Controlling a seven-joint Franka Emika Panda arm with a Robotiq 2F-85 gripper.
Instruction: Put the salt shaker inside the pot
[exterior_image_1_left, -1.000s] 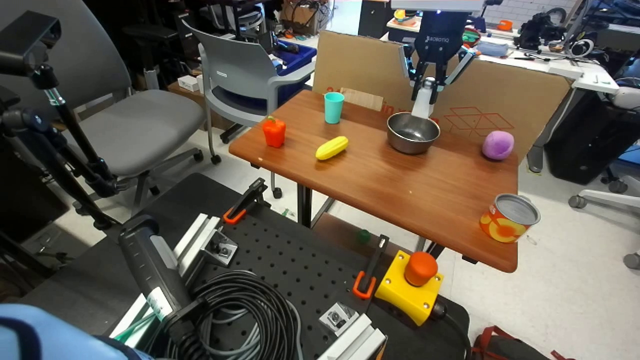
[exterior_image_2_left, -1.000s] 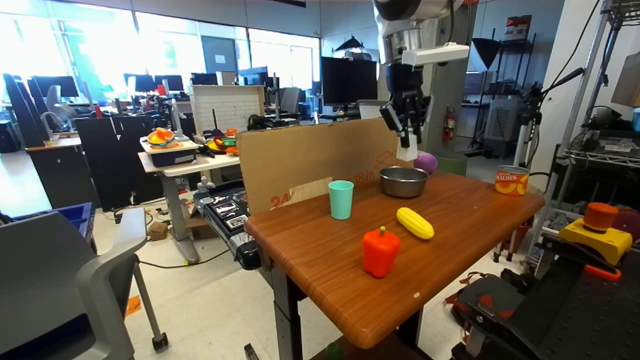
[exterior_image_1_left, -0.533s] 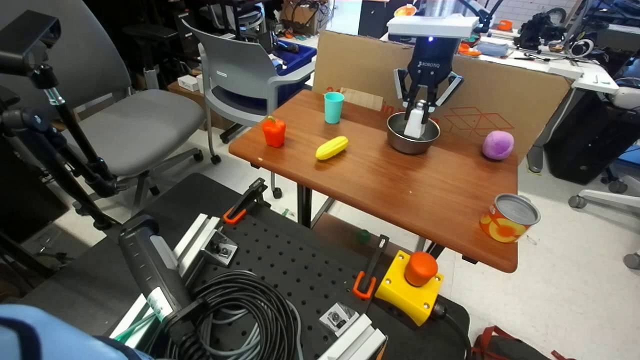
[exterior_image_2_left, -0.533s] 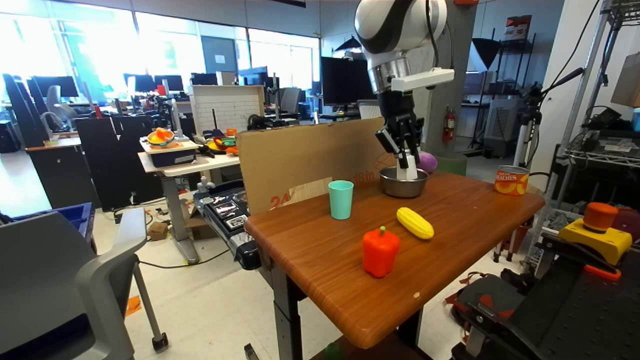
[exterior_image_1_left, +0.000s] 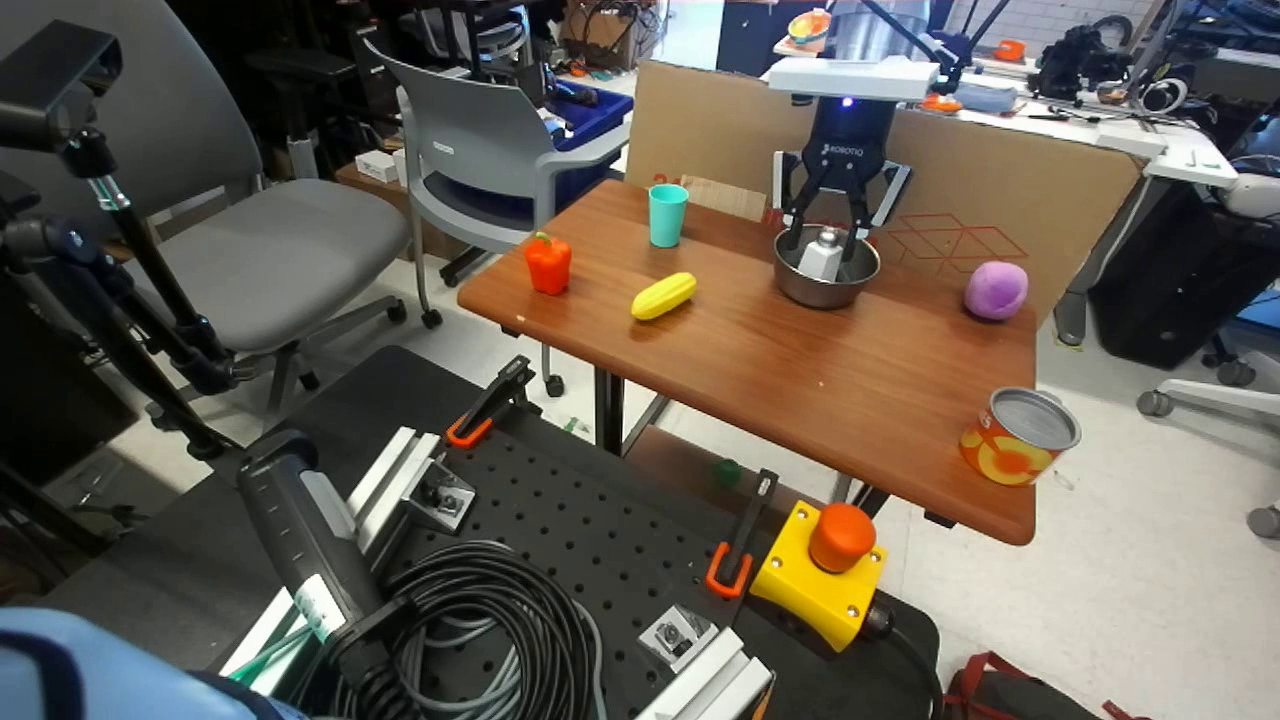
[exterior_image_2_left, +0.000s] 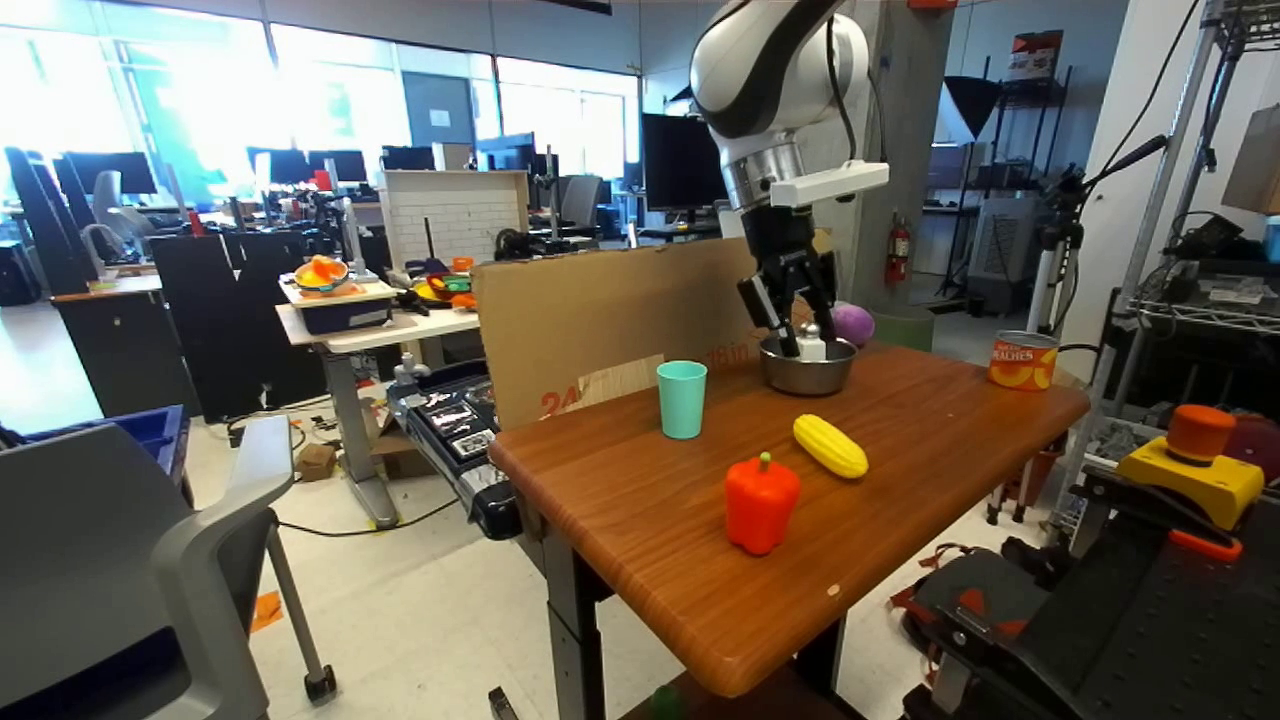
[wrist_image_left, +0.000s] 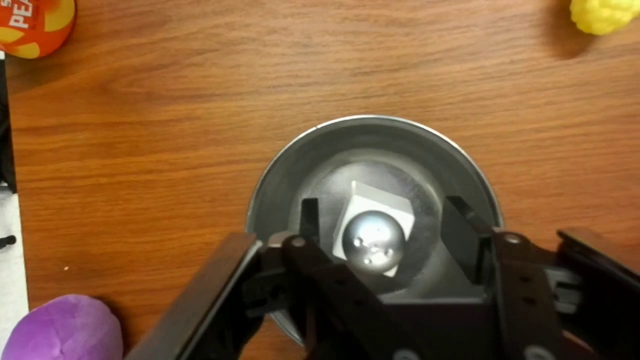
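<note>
Standing in the pot (exterior_image_1_left: 826, 295), the shaker (exterior_image_1_left: 819, 263) shows in an exterior view beneath the gripper (exterior_image_1_left: 821, 247), which is spread to either side of it. The cup (exterior_image_1_left: 667, 215) and corn (exterior_image_1_left: 664, 296) are on the table (exterior_image_1_left: 760, 350), apart from the pot.

In an exterior view, the shaker's top shows over the pot's rim; the pepper (exterior_image_2_left: 762, 505) stands near the table's edge, well apart from the can (exterior_image_2_left: 1022, 363).

In the wrist view, both fingers (wrist_image_left: 462, 240) stand parted, a gap on either side of the shaker; the purple toy (wrist_image_left: 65, 330) is partly in view, lower left of the pot.

The robot arm (exterior_image_2_left: 790, 90), cable coil (exterior_image_1_left: 545, 625) and monitors (exterior_image_2_left: 680, 165) show a lab.
</note>
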